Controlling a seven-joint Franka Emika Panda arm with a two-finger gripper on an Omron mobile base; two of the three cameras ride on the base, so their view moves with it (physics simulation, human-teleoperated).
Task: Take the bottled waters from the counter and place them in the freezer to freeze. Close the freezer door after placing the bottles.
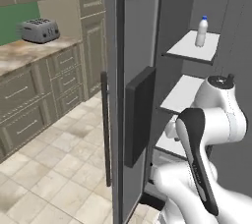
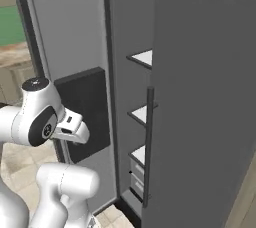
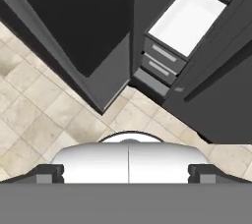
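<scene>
— Where do we see a bottle?
— 1 blue-capped bottle [image 1: 202, 31] stands on the freezer [image 1: 197, 51] shelf, far above our hand [image 3: 128, 171].
— Hand's grip?
— Empty; it holds nothing.

Ahead of and above my jaws, the top white shelf [image 1: 189, 48] of the open freezer [image 2: 131, 32] carries one whitish-clear bottle with a blue cap [image 1: 201, 31], standing upright near the shelf's middle. The two shelves under it, also ahead of me, are bare white. Far off to my left, the marbled counter [image 1: 19, 57] carries a silver toaster [image 1: 39, 30].
</scene>
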